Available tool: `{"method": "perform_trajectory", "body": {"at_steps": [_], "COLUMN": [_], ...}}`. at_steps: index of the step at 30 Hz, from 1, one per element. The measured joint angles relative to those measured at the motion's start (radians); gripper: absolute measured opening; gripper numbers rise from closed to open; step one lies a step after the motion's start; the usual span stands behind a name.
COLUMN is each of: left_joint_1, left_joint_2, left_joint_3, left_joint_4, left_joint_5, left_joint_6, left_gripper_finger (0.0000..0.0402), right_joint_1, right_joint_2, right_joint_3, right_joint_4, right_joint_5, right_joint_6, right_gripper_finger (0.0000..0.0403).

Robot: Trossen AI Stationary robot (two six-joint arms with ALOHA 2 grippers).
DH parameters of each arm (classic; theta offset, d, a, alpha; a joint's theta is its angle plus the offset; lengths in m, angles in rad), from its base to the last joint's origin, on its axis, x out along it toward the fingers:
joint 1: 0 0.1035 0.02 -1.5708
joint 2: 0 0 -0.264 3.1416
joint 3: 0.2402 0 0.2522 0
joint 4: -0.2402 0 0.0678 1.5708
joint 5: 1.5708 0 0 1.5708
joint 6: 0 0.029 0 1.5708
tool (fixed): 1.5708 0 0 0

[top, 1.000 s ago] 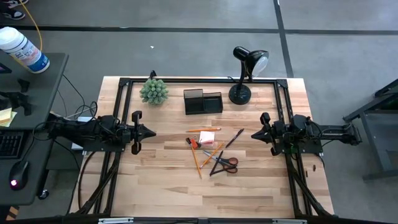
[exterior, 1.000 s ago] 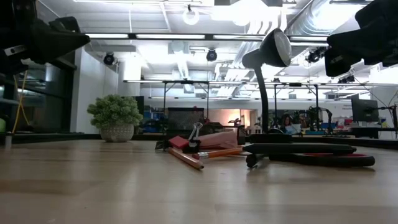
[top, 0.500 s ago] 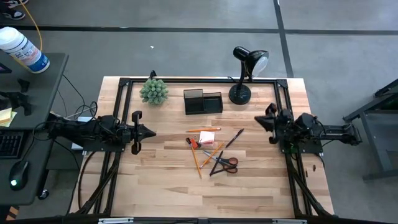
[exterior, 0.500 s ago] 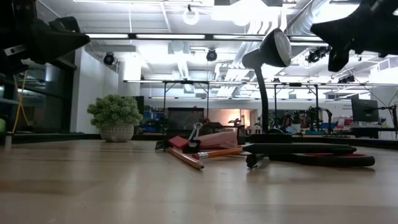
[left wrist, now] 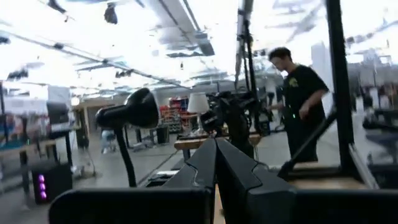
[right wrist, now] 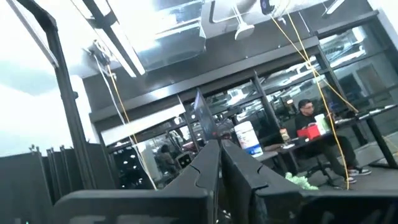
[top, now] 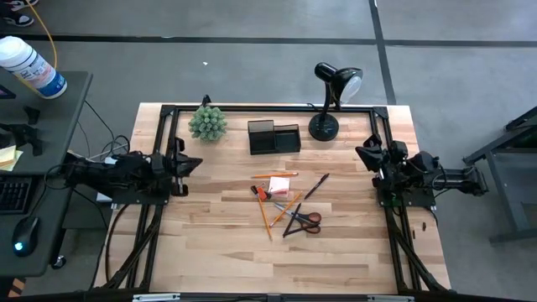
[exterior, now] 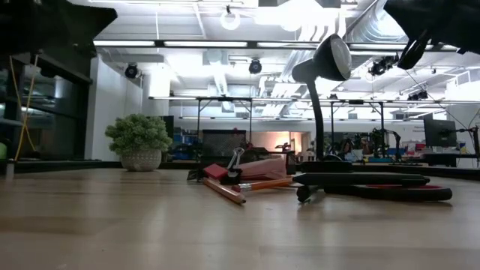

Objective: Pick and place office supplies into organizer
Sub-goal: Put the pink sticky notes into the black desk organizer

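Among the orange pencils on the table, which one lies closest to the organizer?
The orange pencil lying alone just above the pink sticky-note pad, nearly level in the high view. The other pencils lie slanted farther from the organizer, near the scissors.

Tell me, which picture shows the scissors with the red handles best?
The high view: the scissors lie whole on the table, among the pencils. The low view shows them only edge-on, as a flat dark and red strip. Neither wrist view shows them.

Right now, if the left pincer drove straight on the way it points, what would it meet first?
Probably nothing close by. The shut left pincer aims across the table, raised above the office supplies. The right pincer on the opposite side looks first in line, though depth is unclear.
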Motion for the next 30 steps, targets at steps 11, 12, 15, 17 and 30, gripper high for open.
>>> {"method": "perform_trajectory", "body": {"at_steps": [11,12,15,17,30], "left_joint_1": [0.000,0.000,0.000,0.000,0.000], "left_joint_2": [0.000,0.000,0.000,0.000,0.094], "left_joint_3": [0.000,0.000,0.000,0.000,0.180], "left_joint_4": [0.256,0.279,0.337,0.379,0.435], "left_joint_5": [-0.099,-0.111,-0.142,-0.183,-0.201], "left_joint_6": [-0.241,-0.224,-0.177,-0.162,0.143], "left_gripper_finger": [0.0001,0.0001,0.0001,0.0001,0.0001], "right_joint_1": [0.000,0.000,0.000,0.000,0.000], "right_joint_2": [0.000,0.000,0.000,0.000,0.006], "right_joint_3": [0.001,0.002,0.014,0.021,0.150], "right_joint_4": [0.113,0.113,0.113,0.121,-0.057], "right_joint_5": [0.158,0.172,0.214,0.241,0.238], "right_joint_6": [0.369,0.376,0.384,0.399,0.258], "right_gripper_finger": [0.0012,0.0012,0.0012,0.0012,0.0072]}}
